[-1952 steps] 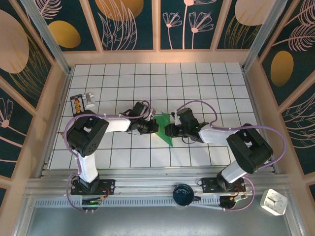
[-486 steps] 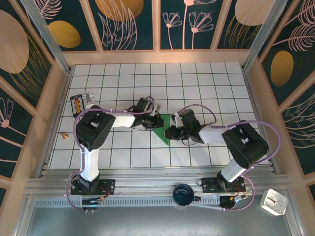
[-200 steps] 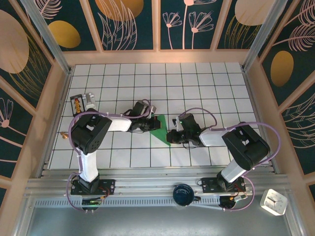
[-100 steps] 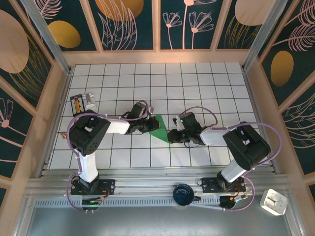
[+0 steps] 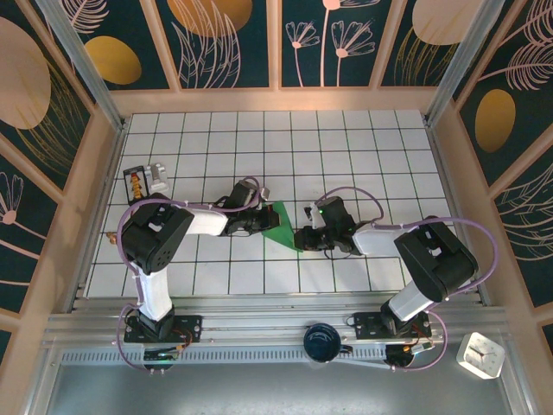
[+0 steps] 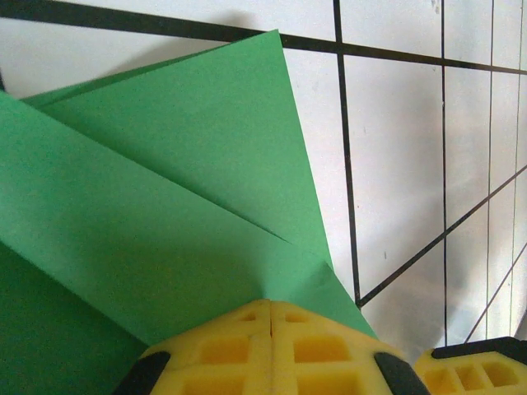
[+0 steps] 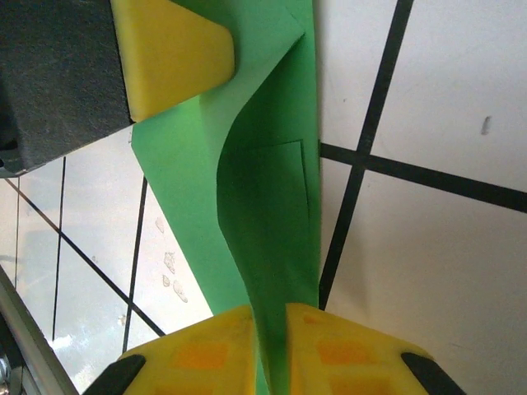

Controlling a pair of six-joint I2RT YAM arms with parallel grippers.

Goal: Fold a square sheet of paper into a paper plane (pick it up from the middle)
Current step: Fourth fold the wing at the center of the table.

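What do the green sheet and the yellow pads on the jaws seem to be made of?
Green sheet: thin paper by the look, plain and matte; it keeps sharp straight creases and bends in a soft curve where it is lifted. Yellow pads: probably soft rubber or moulded plastic, matte, with square pockets moulded into the face.

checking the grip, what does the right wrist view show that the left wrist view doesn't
Right wrist: the square sheet of paper curving into the right gripper, between its part-open pads. Left wrist: flat layered flaps meeting at a diagonal crease, ahead of the shut left gripper. Both: green paper, yellow pads, white tiled table.
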